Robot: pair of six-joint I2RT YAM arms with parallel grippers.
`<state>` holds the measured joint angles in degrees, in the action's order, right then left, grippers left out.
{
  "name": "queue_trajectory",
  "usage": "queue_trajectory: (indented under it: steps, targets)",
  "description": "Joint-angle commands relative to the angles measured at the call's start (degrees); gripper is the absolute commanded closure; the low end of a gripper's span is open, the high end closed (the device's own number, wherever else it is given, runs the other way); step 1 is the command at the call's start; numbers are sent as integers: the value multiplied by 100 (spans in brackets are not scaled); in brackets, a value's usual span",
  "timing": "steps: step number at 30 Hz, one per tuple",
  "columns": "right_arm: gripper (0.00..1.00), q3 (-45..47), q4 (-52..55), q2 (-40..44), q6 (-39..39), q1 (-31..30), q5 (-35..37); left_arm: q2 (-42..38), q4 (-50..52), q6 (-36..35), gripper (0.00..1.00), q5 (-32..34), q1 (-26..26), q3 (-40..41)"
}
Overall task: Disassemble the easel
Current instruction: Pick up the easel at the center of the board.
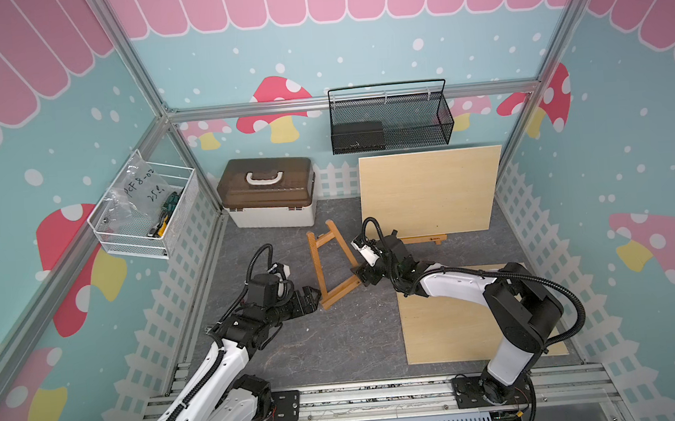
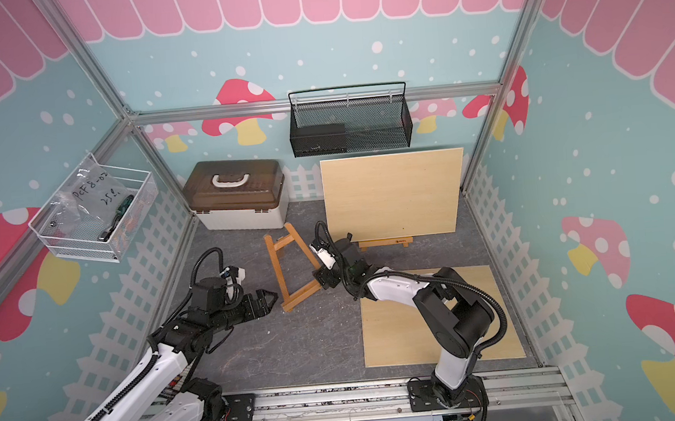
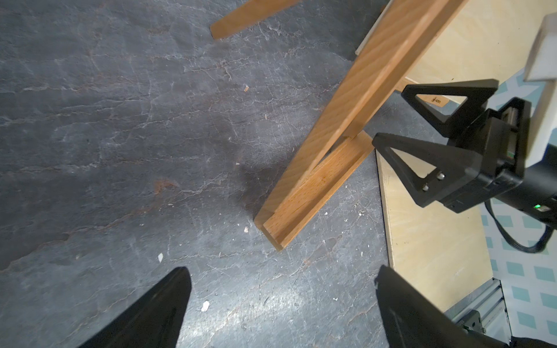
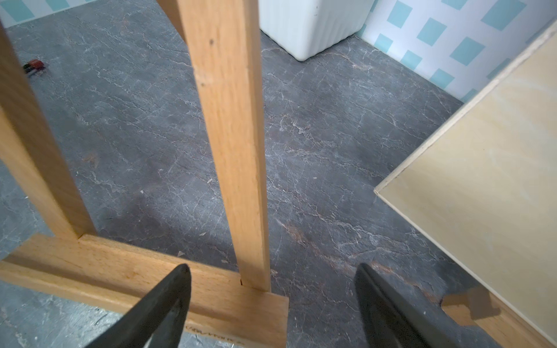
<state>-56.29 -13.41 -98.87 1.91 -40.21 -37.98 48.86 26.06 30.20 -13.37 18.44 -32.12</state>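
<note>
Gray stone counter [image 1: 296, 344], mushroom walls [image 1: 316, 50].
My left fingers [image 3: 156, 313] and right fingers [image 4: 162, 307] are spread wide, empty, beside the easel [image 1: 316, 261].

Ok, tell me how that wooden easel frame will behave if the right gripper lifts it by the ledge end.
The easel frame is solid wooden bars, so probably stiff, not floppy. Slim and open, it is likely light. It stands tilted on its ledge, so a push from the right gripper could tip or slide it across the floor.
</note>
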Motion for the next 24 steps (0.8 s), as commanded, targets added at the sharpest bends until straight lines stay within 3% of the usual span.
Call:
queue_trajectory:
  steps: [1,10,24]
  targets:
    - [15,-213,-290,-163,-220,-59,150,0,-189,-3,1,-60,-37,62]
    - [22,-424,-563,-479,-167,-80,59,-17,-236,-23,1,-50,-42,181]
    - [42,-611,-782,-704,17,-79,-350,-41,-279,-31,1,-61,-77,205]
